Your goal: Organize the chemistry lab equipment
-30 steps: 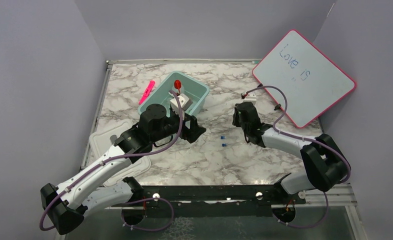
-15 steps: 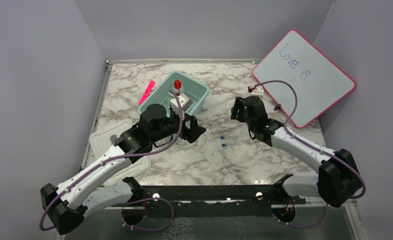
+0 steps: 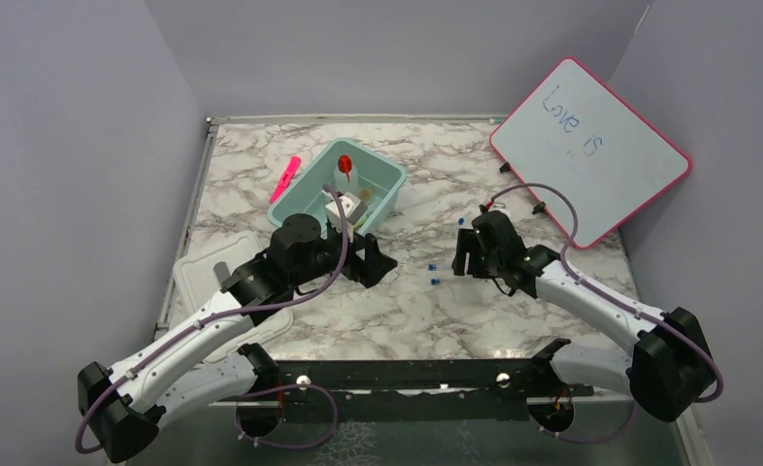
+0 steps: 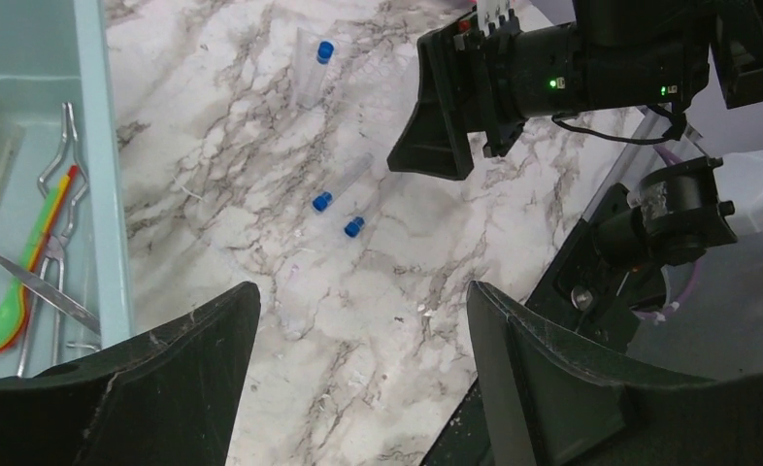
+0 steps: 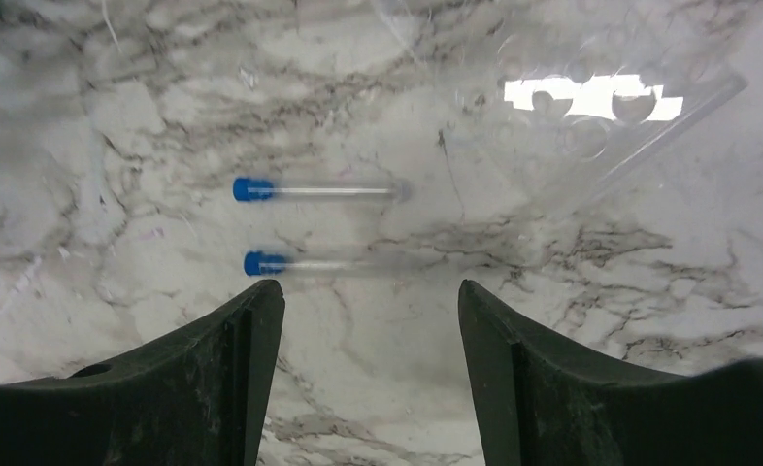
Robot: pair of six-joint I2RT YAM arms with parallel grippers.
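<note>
Two blue-capped tubes lie flat on the marble surface just ahead of the right gripper. They are side by side and parallel. Their long axes run straight across the right wrist view, with the blue caps at the left end, toward the left arm. The right jaws stand apart with nothing between them.

A third capped tube lies apart from the pair, farther out on the surface and at a different angle to them.

Beyond the pair is a clear piece with round holes, perhaps a tube rack, though it is too transparent to be sure.

The left gripper hangs beside the near end of the teal bin, jaws wide apart and empty. Inside the bin, the metal tongs and the green-handled tool lie lengthwise along its long wall. The red-capped squeeze bottle is at the far end.
</note>
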